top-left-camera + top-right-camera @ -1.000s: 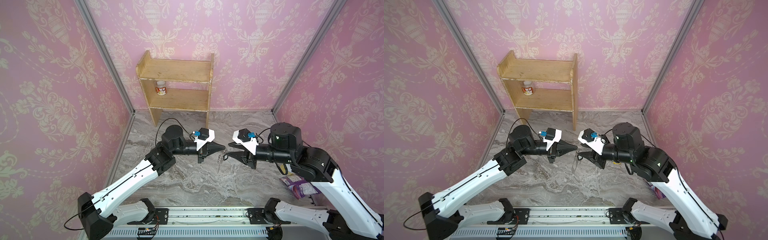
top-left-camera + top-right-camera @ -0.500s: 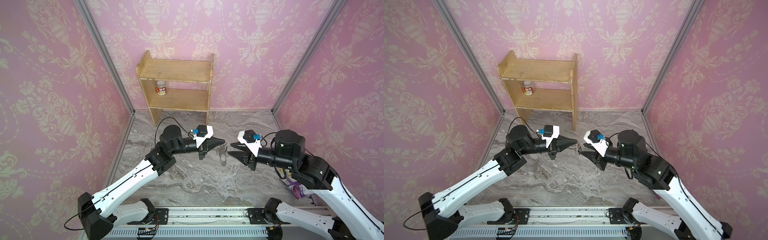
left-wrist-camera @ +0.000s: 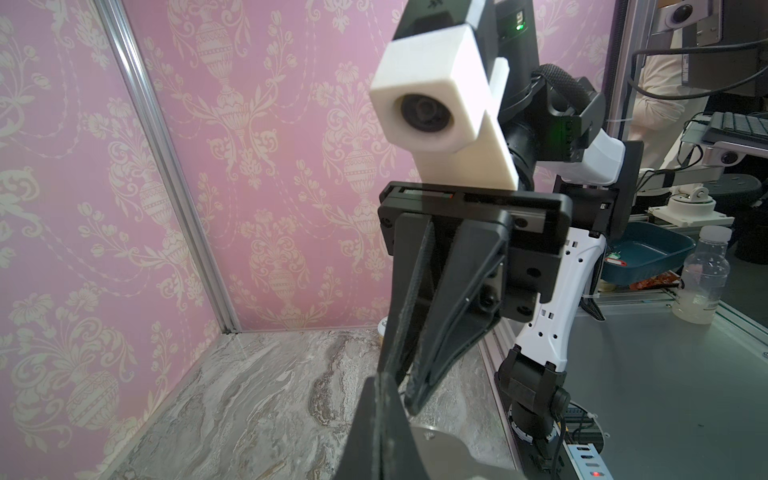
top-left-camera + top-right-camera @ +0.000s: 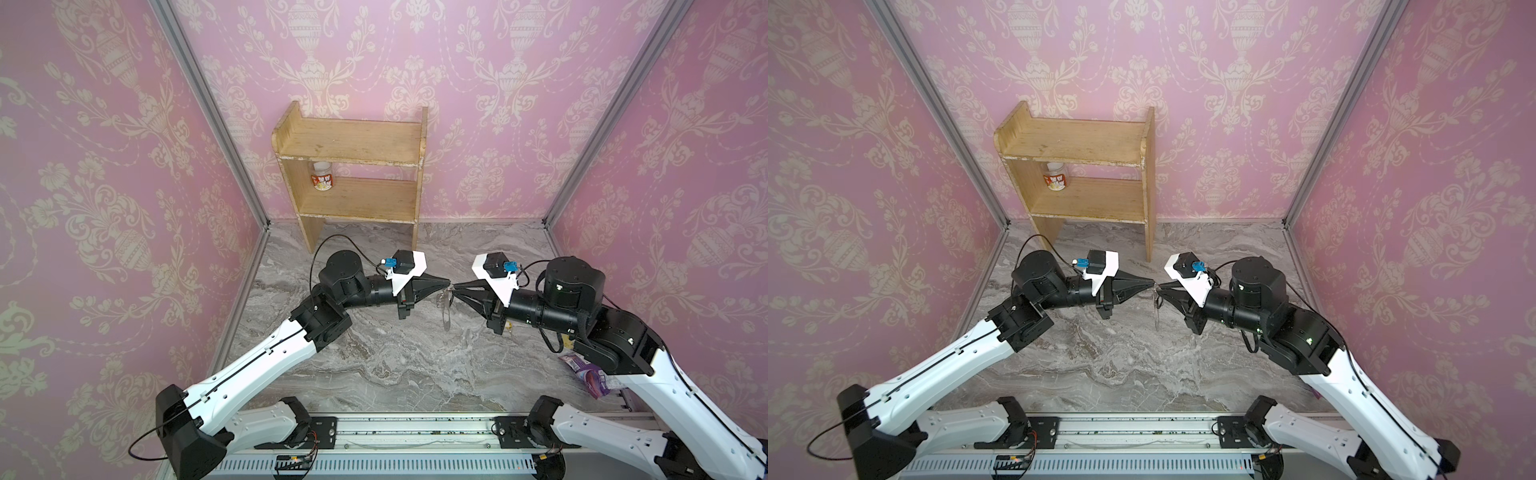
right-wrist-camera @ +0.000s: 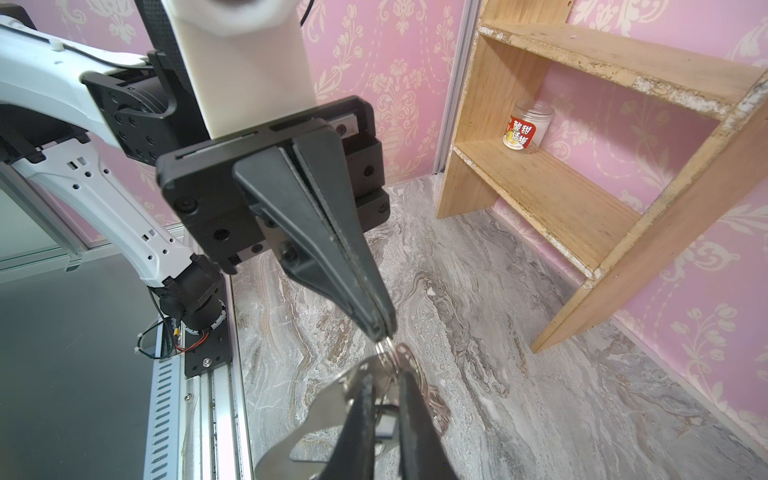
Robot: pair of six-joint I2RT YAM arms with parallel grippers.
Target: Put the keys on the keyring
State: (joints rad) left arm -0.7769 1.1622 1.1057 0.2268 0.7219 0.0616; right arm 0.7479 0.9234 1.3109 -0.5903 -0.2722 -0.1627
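Right pincer moved back in, narrowed astride keyring; grip unclear. Left pincer clamps keyring top, rest hanging below.

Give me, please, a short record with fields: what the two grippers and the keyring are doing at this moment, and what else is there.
keyring: hangs in the air above the marble table, between the two gripper tips
left gripper: shut, pinching one of the split rings
right gripper: tip to tip with the left one, fingers either side of the rings; firm grip not clear
keys: cannot be made out
elsewhere: jar on the wooden shelf; purple packet beside the right arm
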